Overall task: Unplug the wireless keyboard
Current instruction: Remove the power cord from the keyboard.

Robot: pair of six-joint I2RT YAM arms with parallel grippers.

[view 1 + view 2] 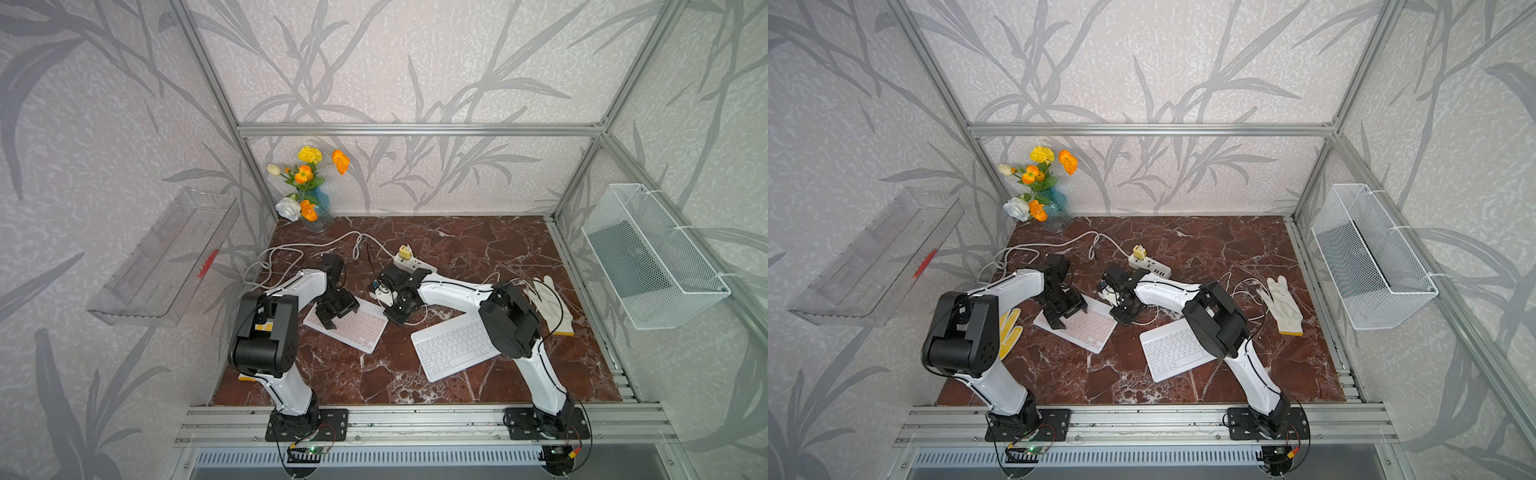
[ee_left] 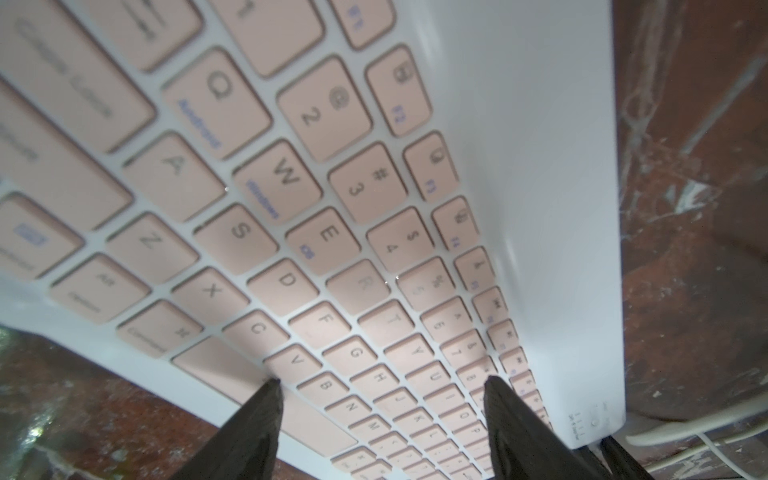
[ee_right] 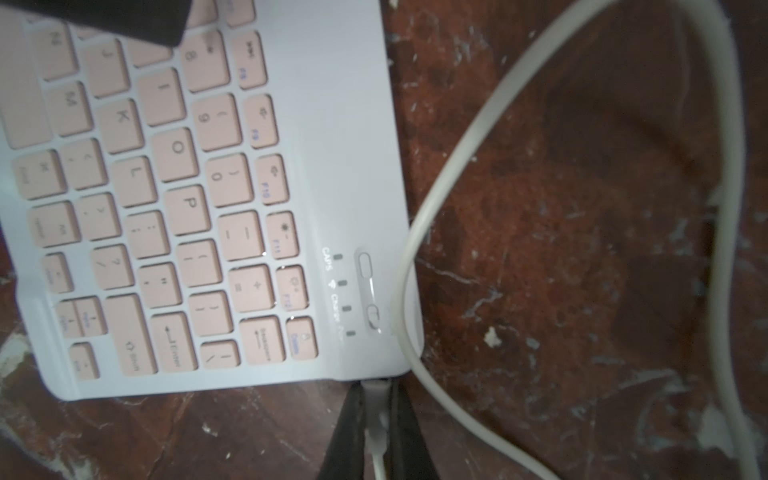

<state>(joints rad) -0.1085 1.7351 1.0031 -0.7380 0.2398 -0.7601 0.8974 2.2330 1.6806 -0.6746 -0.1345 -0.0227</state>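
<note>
Black right fingers [image 3: 351,428] pinch plug [image 3: 376,395], left fingers [image 2: 257,424] wide

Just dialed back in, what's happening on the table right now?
The left gripper is open, its tips down on the pink keyboard, seemingly steadying it. The right gripper is shut on the cable plug at that keyboard's corner. The plug looks seated, so the pull is not yet done. The white keyboard lies apart.
</note>
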